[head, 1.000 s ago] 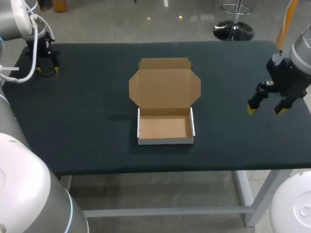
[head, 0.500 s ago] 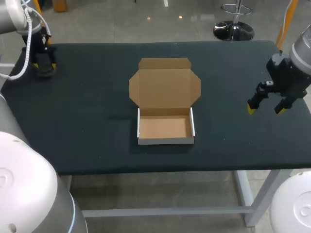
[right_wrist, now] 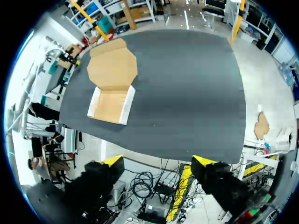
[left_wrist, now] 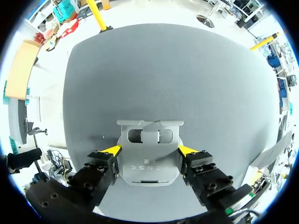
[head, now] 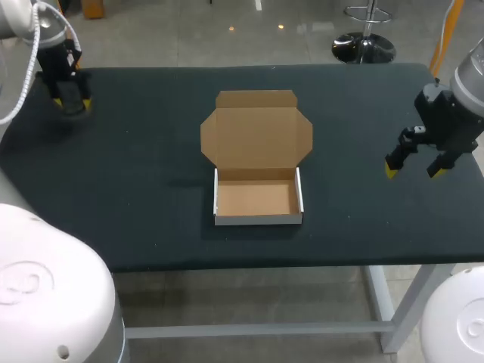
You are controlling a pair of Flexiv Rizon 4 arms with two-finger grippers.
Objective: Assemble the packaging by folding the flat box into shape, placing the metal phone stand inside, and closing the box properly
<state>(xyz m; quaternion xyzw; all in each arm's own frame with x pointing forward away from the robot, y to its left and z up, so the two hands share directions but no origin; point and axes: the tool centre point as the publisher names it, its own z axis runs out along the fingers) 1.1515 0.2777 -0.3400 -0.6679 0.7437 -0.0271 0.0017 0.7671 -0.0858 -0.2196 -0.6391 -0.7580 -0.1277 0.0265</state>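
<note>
The cardboard box (head: 257, 200) stands folded into a shallow tray at the table's middle, its lid (head: 255, 136) lying open and flat behind it. At the far left corner my left gripper (head: 72, 102) is shut on the grey metal phone stand (left_wrist: 149, 156); the yellow fingertips (left_wrist: 112, 150) press its two sides. My right gripper (head: 413, 165) hangs open over the table's right end, well apart from the box (right_wrist: 111, 105), with nothing between its fingers (right_wrist: 112, 161).
The dark table cloth (head: 136, 189) spreads bare on either side of the box. Close to my right gripper lies the table's right edge (head: 473, 162), and my left gripper sits near the far left corner.
My left gripper, with the stand, has shifted slightly toward the far edge, and the left arm's big white joint has swung in toward the view's right. The right arm and the box are unmoved.
</note>
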